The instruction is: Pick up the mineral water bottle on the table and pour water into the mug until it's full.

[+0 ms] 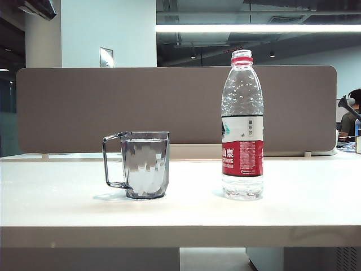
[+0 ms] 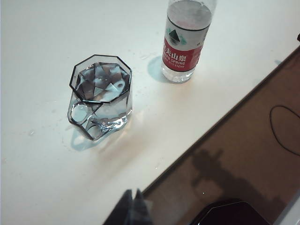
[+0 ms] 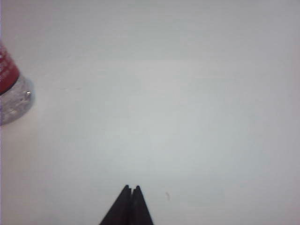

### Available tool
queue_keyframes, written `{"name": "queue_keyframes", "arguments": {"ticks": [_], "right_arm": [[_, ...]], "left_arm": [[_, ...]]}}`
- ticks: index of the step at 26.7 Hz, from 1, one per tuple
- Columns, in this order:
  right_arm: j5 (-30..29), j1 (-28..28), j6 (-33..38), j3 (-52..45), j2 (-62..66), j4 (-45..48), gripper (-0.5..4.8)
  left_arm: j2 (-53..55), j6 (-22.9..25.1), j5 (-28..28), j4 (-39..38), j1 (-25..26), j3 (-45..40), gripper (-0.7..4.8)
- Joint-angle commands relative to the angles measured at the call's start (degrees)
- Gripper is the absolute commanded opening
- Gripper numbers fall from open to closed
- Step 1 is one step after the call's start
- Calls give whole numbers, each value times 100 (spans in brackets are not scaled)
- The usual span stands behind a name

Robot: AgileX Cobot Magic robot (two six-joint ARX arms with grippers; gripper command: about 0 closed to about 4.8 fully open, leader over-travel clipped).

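While your bottle is standing upright, mouth up, beside the mug on the white table, left gripper & right gripper are hanging pinched closed, empty.

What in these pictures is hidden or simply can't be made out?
- Both arms: absent from the exterior view.
- Left gripper and right gripper: each wrist view's edge cuts off all but the shut tips.
- Mineral water bottle: its top is cut off in the left wrist view; in the right wrist view only its base shows.
- Label's small print: too small to read.
- Mug: outside the right wrist view.
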Motion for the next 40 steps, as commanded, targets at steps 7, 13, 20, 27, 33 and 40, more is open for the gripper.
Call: {"name": "queue_keyframes", "arguments": {"ticks": [7, 13, 20, 27, 33, 40], "right_arm": [[-197, -264, -15, -42, -848, -363, -5], [-197, -275, -15, -42, -1215, -363, -5], [-203, -439, -15, -42, -1381, -356, -5], [-168, -433, -15, -42, -1381, -358, -5], [-166, -433, -15, -42, -1381, -358, -5], [-166, -433, -15, -42, -1381, -356, -5]], "left_arm": [[-11, 24, 24, 57, 0, 20, -5], [-11, 24, 26, 57, 0, 20, -5], [-11, 24, 26, 61, 0, 20, -5], [-11, 24, 26, 57, 0, 20, -5], [-11, 24, 24, 57, 0, 20, -5], [-282, 260, -96, 144, 264, -55, -5]]}}
